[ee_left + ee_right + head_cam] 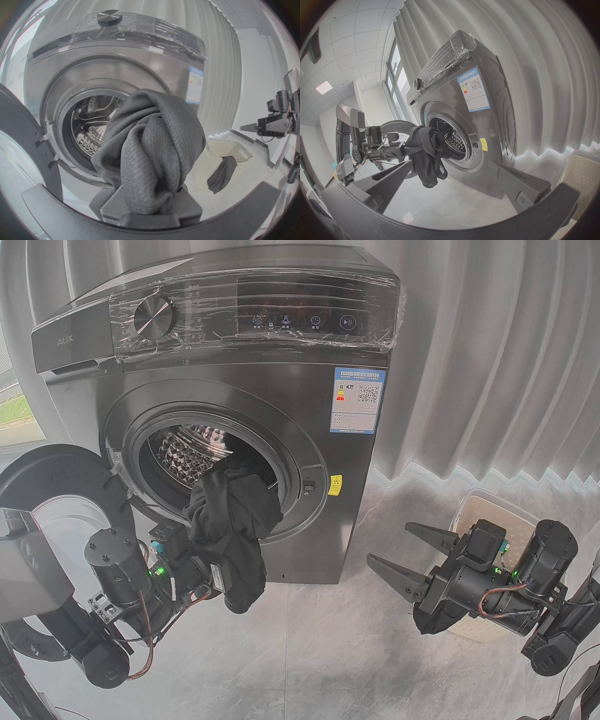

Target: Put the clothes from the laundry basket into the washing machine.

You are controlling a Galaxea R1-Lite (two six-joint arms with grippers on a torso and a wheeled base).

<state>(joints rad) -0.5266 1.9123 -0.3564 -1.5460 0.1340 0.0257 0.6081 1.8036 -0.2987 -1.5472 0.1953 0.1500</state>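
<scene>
Home-style laundry corner: front-loading washing machine (pixel 250 396), pleated curtain (pixel 500 365), tiled floor (pixel 325 652), laundry basket (pixel 500 518).

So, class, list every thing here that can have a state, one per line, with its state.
washing machine door: swung open.
drum: bare metal where visible.
dark garment: held up, hanging at the drum's mouth.
left gripper: shut on the dark garment.
right gripper: open, empty.
laundry basket: upright on the floor.
second garment: draped over the basket's rim.
</scene>
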